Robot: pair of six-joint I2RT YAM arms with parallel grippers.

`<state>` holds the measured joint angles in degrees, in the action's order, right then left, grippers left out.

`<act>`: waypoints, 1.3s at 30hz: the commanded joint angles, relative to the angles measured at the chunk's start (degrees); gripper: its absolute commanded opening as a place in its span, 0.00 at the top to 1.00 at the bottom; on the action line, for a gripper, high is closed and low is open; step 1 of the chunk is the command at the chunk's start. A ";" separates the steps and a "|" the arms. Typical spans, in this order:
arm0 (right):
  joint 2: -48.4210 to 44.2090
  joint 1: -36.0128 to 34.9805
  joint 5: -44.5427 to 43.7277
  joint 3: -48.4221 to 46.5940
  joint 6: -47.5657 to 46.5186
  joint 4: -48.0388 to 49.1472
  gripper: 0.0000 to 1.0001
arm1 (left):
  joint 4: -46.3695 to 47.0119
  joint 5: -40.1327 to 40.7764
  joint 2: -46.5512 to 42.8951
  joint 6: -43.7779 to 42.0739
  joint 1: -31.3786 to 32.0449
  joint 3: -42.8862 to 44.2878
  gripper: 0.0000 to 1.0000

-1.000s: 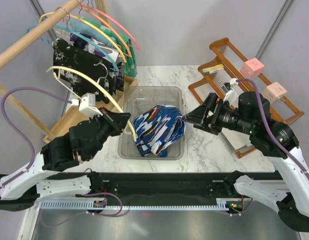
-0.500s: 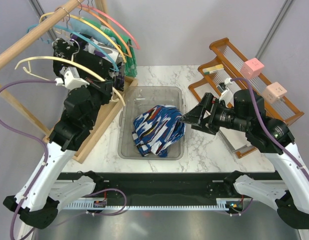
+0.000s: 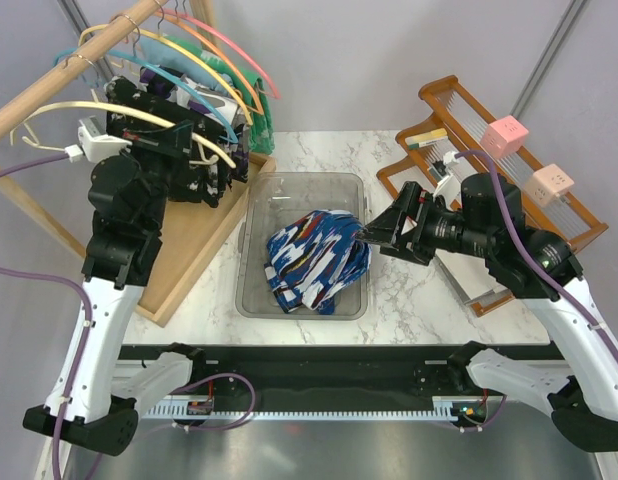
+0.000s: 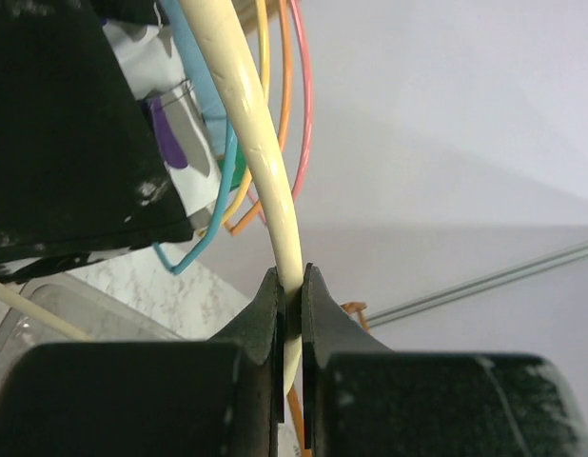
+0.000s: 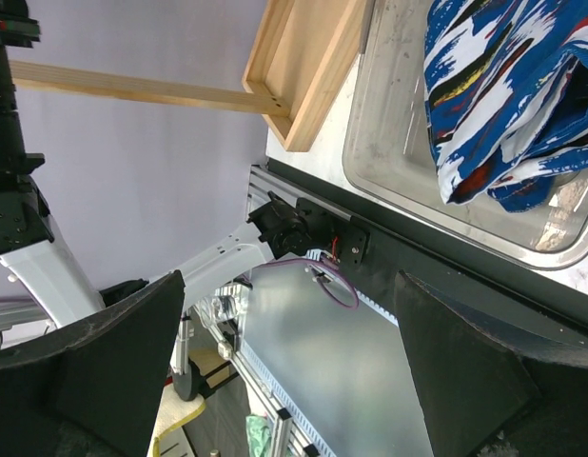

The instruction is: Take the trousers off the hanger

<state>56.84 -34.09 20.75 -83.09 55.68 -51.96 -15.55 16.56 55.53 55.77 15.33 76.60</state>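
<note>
The trousers [image 3: 317, 258], with a blue, white, red and black print, lie bunched in the clear bin [image 3: 305, 186]. They also show at the top right of the right wrist view [image 5: 508, 86]. No hanger is in them. The cream hanger [image 3: 119, 108] is held high at the clothes rack, clear of the trousers. My left gripper [image 3: 202, 148] is shut on its bar. The left wrist view shows the jaws [image 4: 290, 286] pinching the cream hanger [image 4: 251, 124]. My right gripper [image 3: 374, 235] is open and empty at the trousers' right edge. Its jaws stand wide apart in the right wrist view [image 5: 294, 362].
A wooden rail [image 3: 59, 85] at the back left carries pink, orange, yellow and teal hangers [image 3: 224, 60] and a black speckled garment [image 3: 154, 110]. Its wooden base [image 3: 194, 235] lies left of the bin. A brown wooden rack [image 3: 469, 120] with pink blocks [image 3: 504, 135] stands at the right.
My left arm has risen and swung back left, carrying the cream hanger from beside the bin up to the rack. My right gripper has stayed by the trousers.
</note>
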 commanded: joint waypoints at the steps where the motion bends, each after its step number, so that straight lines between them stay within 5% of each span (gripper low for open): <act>1: 0.03 -0.10 0.25 -2.08 -0.84 0.37 0.02 | 5.62 -3.02 1.95 5.05 -2.41 4.87 0.98; 11: -1.03 -0.19 -0.63 -1.55 0.04 0.81 0.02 | 4.30 -5.74 3.18 16.12 -8.30 3.56 0.98; 25: -2.26 -0.10 -2.03 -0.67 1.01 1.60 0.02 | -0.43 -8.65 3.63 13.67 -8.92 3.30 0.96; 32: -4.98 -0.10 -3.18 4.07 3.03 2.65 0.02 | -4.39 -9.08 -0.85 9.10 -8.92 0.93 0.55; 39: -6.74 -0.10 -3.61 8.38 3.65 4.24 0.02 | -9.04 -11.90 -4.19 4.97 -8.92 1.27 0.38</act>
<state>50.92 -34.09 18.52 -76.09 58.52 -50.04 -21.26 7.33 54.00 65.71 6.50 77.41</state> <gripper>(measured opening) 0.982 0.596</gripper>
